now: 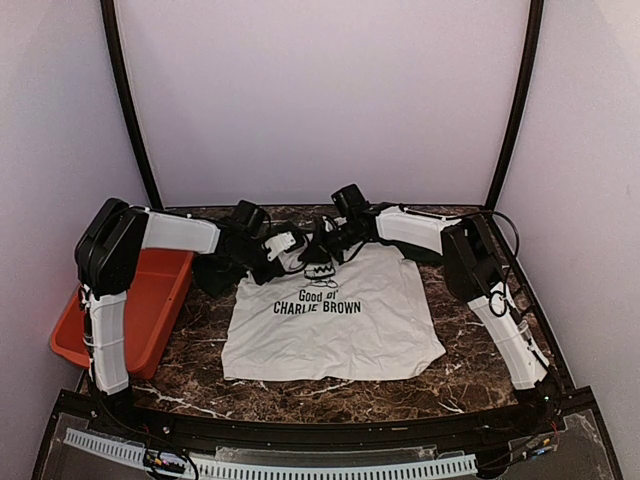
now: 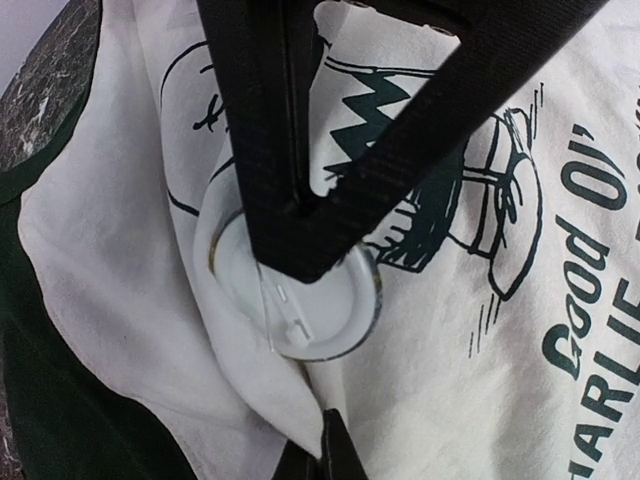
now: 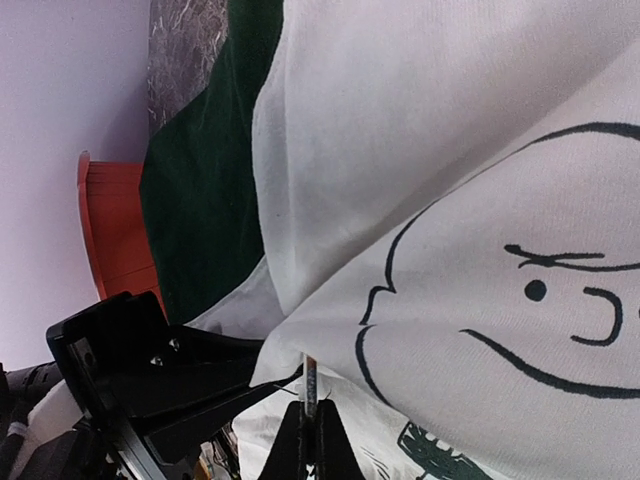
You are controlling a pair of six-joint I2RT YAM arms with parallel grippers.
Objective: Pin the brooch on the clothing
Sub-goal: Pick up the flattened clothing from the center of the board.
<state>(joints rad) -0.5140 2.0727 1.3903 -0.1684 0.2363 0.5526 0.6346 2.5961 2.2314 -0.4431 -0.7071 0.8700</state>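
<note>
The white T-shirt [image 1: 330,320] with green sleeves lies flat on the marble table, print up. Both grippers meet at its upper chest. My left gripper [image 2: 328,432] is shut on a raised fold of the white shirt fabric [image 2: 250,400]. The brooch [image 2: 320,310] is a round button, its white back and pin facing the left wrist camera, right beside that fold. My right gripper [image 3: 311,415] is shut on the brooch, seen edge-on [image 3: 310,385], pressed against the fold below the cartoon head. In the top view the left gripper [image 1: 281,272] and the right gripper [image 1: 326,244] nearly touch.
An orange bin [image 1: 150,300] stands at the left table edge beside the left arm and also shows in the right wrist view [image 3: 110,230]. The shirt's green sleeve [image 3: 200,180] lies toward the bin. Pale walls close in the table on three sides.
</note>
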